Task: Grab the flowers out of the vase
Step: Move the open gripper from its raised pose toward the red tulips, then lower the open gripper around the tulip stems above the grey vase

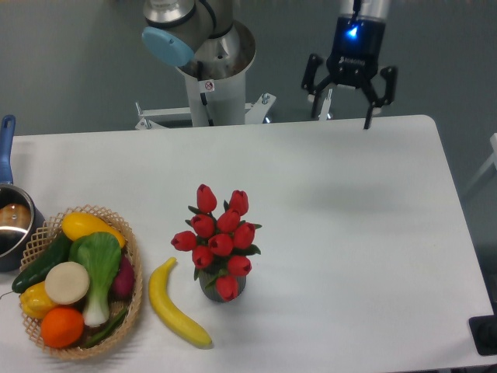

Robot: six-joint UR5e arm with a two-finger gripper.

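Note:
The flowers (220,237), a bunch of red tulip buds with green leaves, stand upright in the vase (211,291), a short dark grey cylinder mostly hidden under the blooms, at the table's front centre. My gripper (342,116) hangs high above the far edge of the table, well back and to the right of the flowers. Its fingers (368,118) are spread open and hold nothing.
A yellow banana (175,306) lies just left of the vase. A wicker basket (132,256) of vegetables and fruit sits at the front left. A blue-handled pot (9,225) is at the left edge. The arm's base (210,70) stands behind the table.

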